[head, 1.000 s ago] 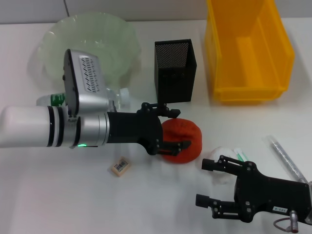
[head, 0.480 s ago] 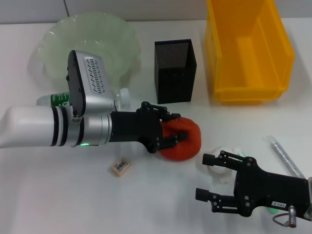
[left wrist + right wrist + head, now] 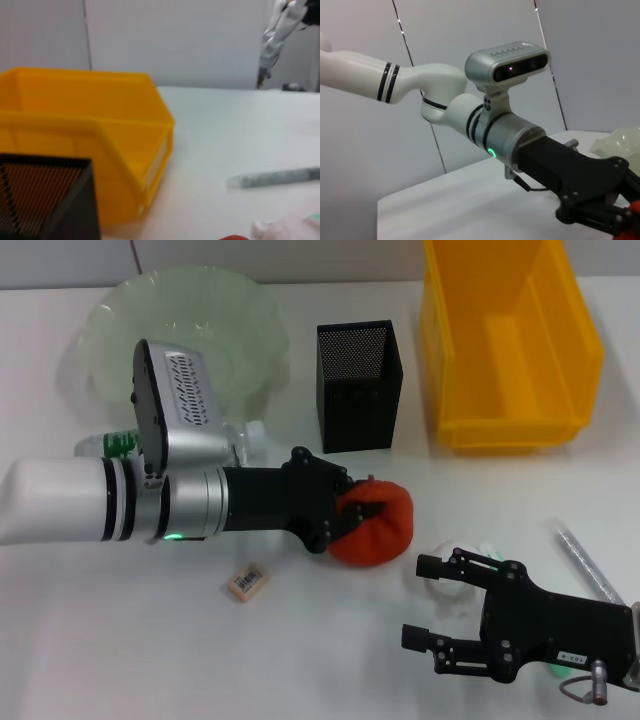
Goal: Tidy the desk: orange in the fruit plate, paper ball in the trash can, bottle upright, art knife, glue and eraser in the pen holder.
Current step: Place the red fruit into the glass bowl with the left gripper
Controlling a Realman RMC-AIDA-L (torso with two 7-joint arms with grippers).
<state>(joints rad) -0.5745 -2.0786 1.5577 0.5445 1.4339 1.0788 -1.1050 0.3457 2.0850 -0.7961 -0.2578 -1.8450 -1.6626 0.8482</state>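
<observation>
The smooth white desk [image 3: 120,640] carries a bright yellow rectangular plastic trash can [image 3: 510,345] and a black square metal-mesh pen holder [image 3: 360,385], both beyond the fingers. The left gripper [image 3: 345,512] clamps its black fingers on the matte reddish-orange round orange [image 3: 380,525]. The right gripper [image 3: 430,602] spreads wide, its far fingertip beside the wrinkled white paper ball [image 3: 455,585].

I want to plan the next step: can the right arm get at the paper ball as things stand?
Probably yes. The right gripper stands open right beside the paper ball, with nothing between them; the left gripper is busy on the orange.
</observation>
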